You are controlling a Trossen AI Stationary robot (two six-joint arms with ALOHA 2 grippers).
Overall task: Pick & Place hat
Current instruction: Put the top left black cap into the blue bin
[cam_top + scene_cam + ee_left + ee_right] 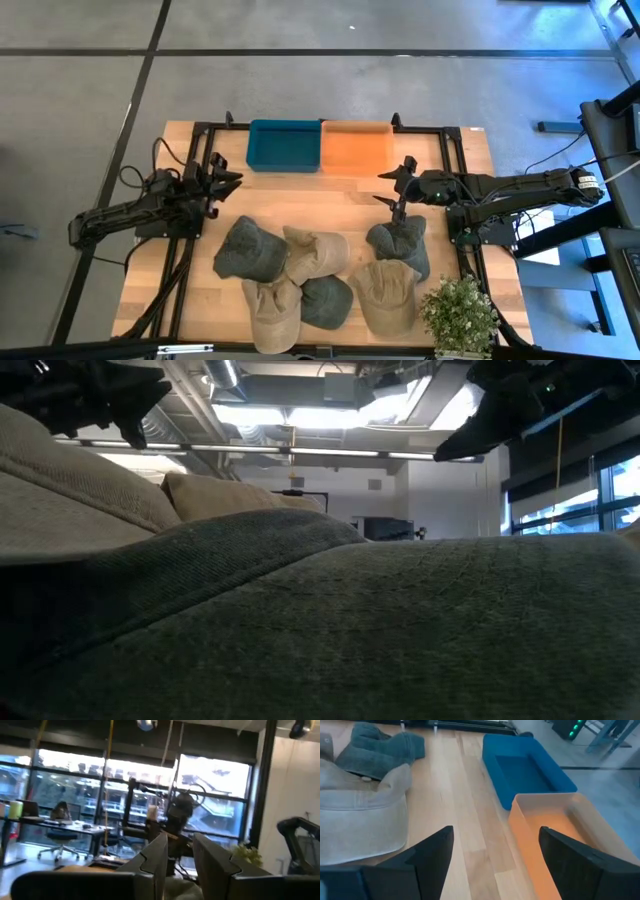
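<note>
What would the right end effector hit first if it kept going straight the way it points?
Probably bare table between its open fingers, with the orange bin just beside that line; depth is unclear, so the bin's near wall could come first.

Bare table (300, 195) lies open between the bins (320, 146) and crowded hats (315, 268).
</note>
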